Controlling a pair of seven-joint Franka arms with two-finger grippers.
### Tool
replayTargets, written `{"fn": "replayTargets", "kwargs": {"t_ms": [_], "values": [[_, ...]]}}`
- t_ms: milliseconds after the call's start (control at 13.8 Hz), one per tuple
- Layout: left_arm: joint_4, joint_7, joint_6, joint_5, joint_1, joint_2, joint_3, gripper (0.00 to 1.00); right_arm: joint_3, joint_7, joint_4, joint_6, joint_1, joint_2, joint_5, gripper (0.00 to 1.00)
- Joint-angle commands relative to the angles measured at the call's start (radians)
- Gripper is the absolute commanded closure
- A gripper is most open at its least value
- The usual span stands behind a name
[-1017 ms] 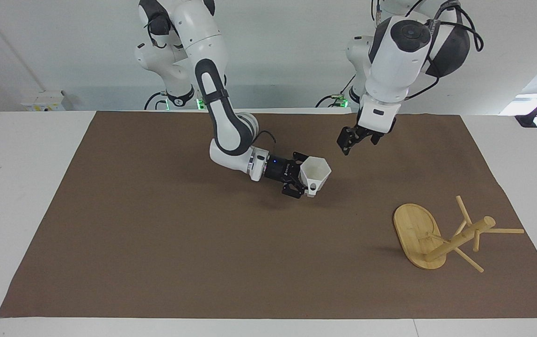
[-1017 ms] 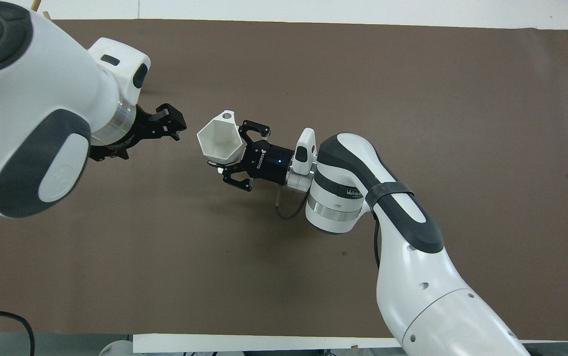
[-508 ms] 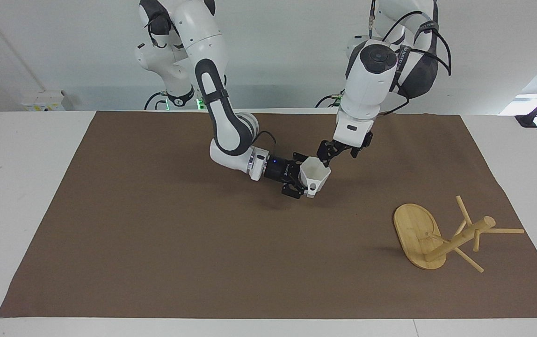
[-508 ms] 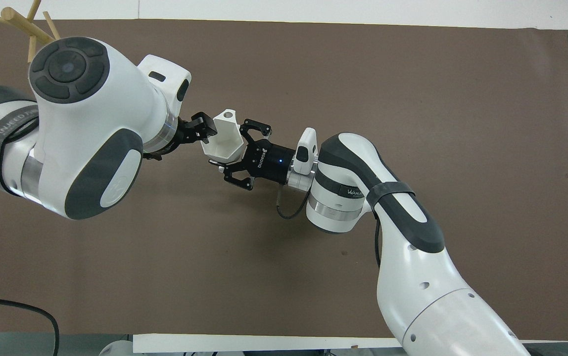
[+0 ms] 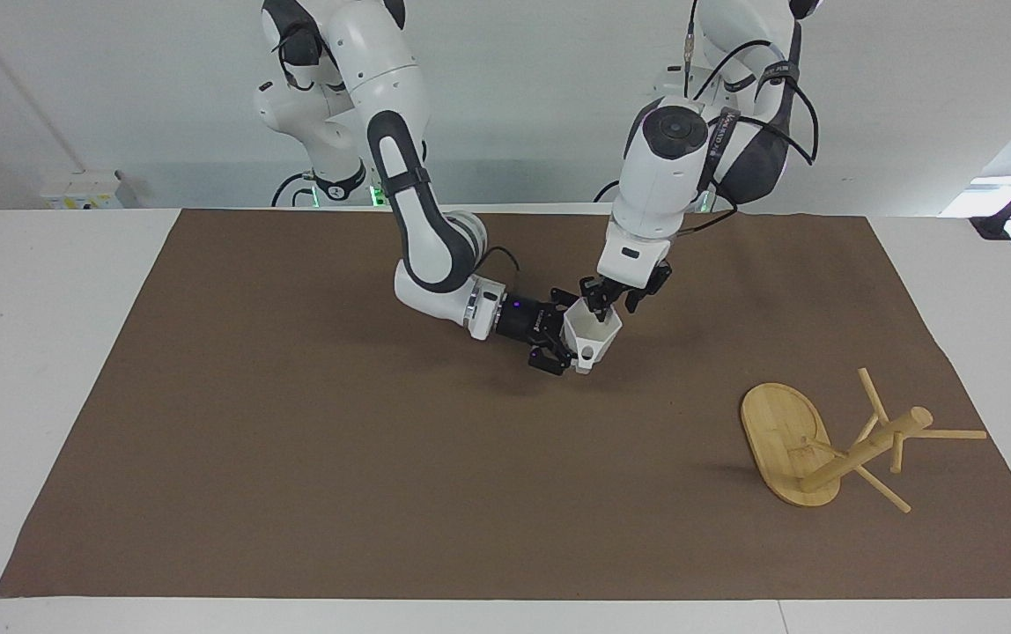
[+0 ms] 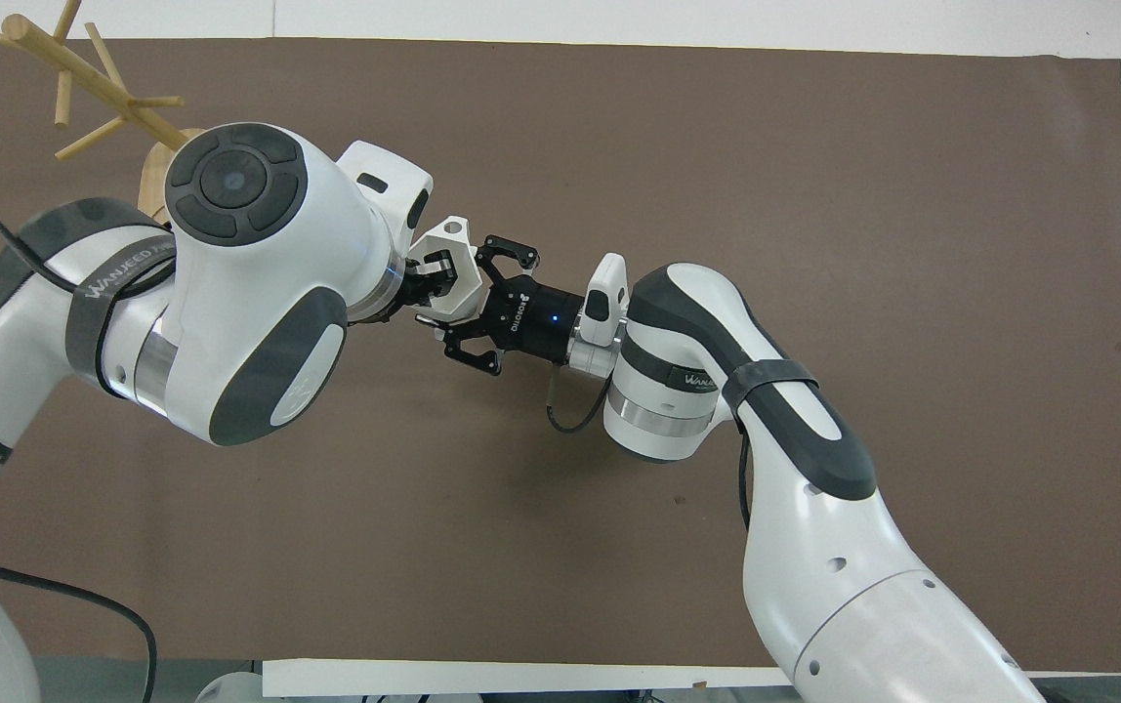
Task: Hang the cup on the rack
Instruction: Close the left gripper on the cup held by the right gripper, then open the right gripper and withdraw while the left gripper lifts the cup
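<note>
Since a second ago your left gripper (image 5: pixel 601 306) has swung from well apart to the rim of the small matte white faceted cup (image 5: pixel 592 336), which is off the table over the middle of the brown mat (image 5: pixel 294 458) with its mouth turned toward the left arm. From the facing view, the right gripper (image 5: pixel 558 339) has the cup's base end pinched between its fingers with the holed handle in plain view, while the left fingertips dip over the rim; you cannot tell from here whether they have closed on the wall. Standing upright near the left arm's end of the table, well apart from the cup, is the light bamboo mug tree rack (image 5: pixel 831 440). Seen from overhead, one left finger (image 6: pixel 435 266) appears to sit inside the cup's mouth, so the jaws seem to straddle the wall, though the wrist hides most of it. You are mid hand-over, by my reading. Next you need a firm left pinch on the rim before the right jaws let go, and the rack already stands upright, so a peg can take the handle.
</note>
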Motion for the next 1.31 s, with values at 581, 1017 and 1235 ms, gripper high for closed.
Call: {"fn": "replayTargets", "kwargs": {"t_ms": [581,1017,1235], "values": [[-0.026,-0.034,0.022,0.011,-0.014,-0.015,0.014,1.00,0.002,-0.021,-0.012,0.017,-0.009,-0.013,0.023,0.00],[0.000,-0.070,0.026,0.013,0.007,-0.012,0.020,1.00,0.000,-0.020,-0.022,-0.090,-0.184,-0.019,-0.192,0.00],[-0.040,-0.085,0.096,0.014,0.078,-0.055,0.021,1.00,0.000,-0.007,-0.055,-0.255,-0.375,-0.037,-0.446,0.00]]}}
